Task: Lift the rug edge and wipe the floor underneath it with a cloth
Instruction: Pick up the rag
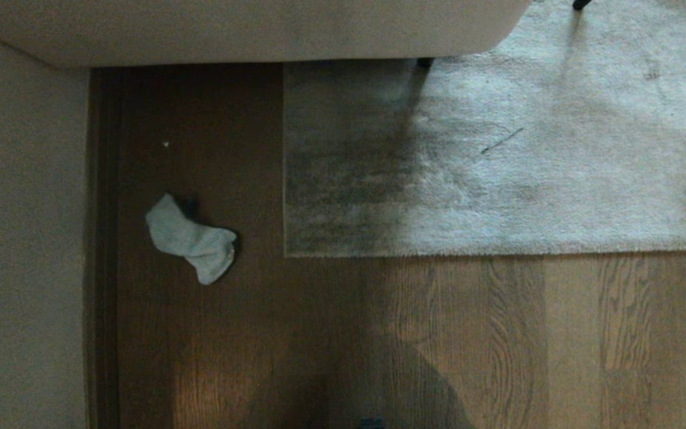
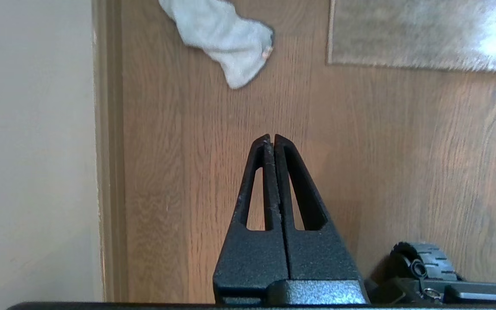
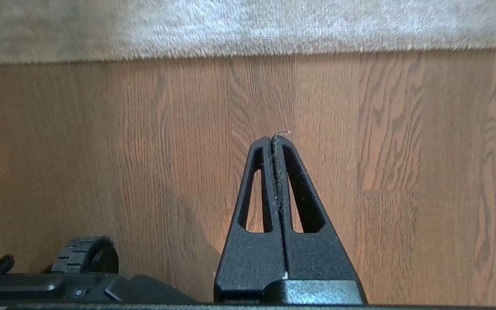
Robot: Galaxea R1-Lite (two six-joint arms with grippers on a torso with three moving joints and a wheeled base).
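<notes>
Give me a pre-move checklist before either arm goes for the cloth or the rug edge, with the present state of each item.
1. The cloth lies free on the floor, nothing on top of it: ok.
2. Cloth clear of the rug edge, with bare floor between them: ok.
3. Rug edge lying flat, its corner exposed for a grasp: ok.
4. Left gripper empty, fingers shut; must open before grasping: not ok.
5. Right gripper empty, fingers shut, short of the rug over bare floor: not ok.
6. Dirt under the rug: cannot tell.
</notes>
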